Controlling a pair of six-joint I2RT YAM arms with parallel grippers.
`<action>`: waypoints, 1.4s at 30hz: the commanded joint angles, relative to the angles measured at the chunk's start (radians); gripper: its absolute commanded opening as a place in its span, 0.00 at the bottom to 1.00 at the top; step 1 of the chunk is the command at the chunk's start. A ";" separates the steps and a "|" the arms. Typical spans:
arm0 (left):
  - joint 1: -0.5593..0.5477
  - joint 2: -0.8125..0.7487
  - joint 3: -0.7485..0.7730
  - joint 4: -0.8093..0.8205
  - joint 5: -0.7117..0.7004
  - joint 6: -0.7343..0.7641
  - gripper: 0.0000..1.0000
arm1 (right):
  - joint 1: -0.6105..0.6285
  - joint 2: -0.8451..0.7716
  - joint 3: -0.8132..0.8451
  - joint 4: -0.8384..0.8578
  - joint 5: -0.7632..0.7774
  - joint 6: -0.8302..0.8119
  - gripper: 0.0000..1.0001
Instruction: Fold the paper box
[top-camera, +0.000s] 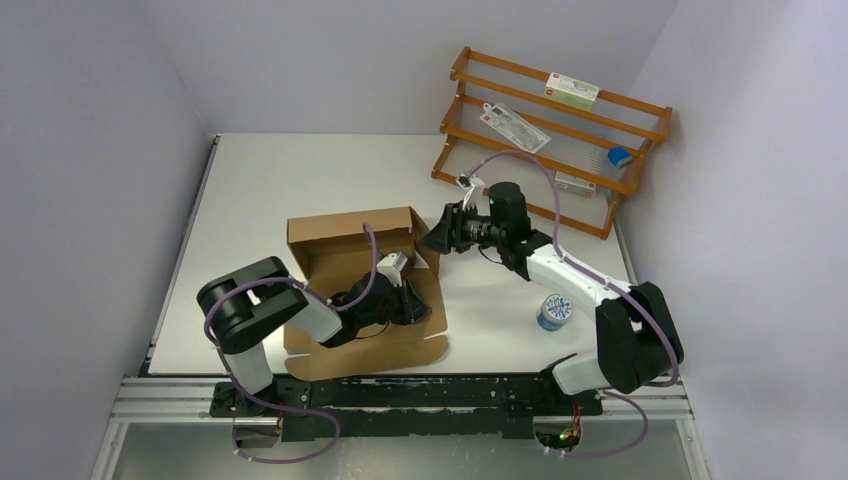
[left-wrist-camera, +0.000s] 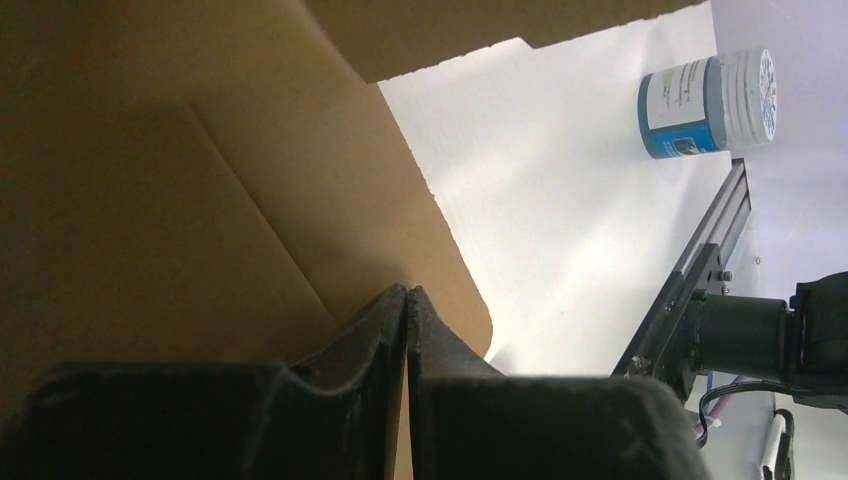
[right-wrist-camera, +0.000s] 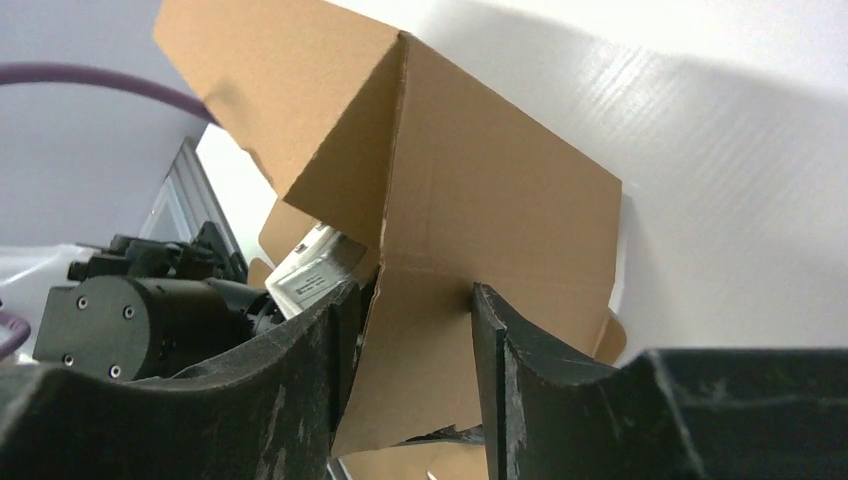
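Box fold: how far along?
Done: far and side walls of the box stand. In hand: left claw, shut, tips against the inner cardboard; right claw, open, straddling the right wall. Left: the near tabbed flap lies flat, unclosed.

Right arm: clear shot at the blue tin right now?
Probably yes. The right gripper is open at the box wall, and bare table surrounds the tin, though it sits close in, so the arm must fold back.
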 joint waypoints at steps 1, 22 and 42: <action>-0.005 0.004 -0.017 -0.005 -0.029 0.029 0.11 | -0.002 -0.010 -0.038 0.174 -0.131 -0.071 0.50; -0.004 -0.040 -0.061 0.044 -0.046 0.070 0.12 | -0.002 0.045 -0.095 0.403 -0.461 -0.256 0.54; -0.004 -0.066 -0.091 0.060 -0.070 0.085 0.12 | 0.012 0.137 0.068 0.042 -0.616 -0.733 0.47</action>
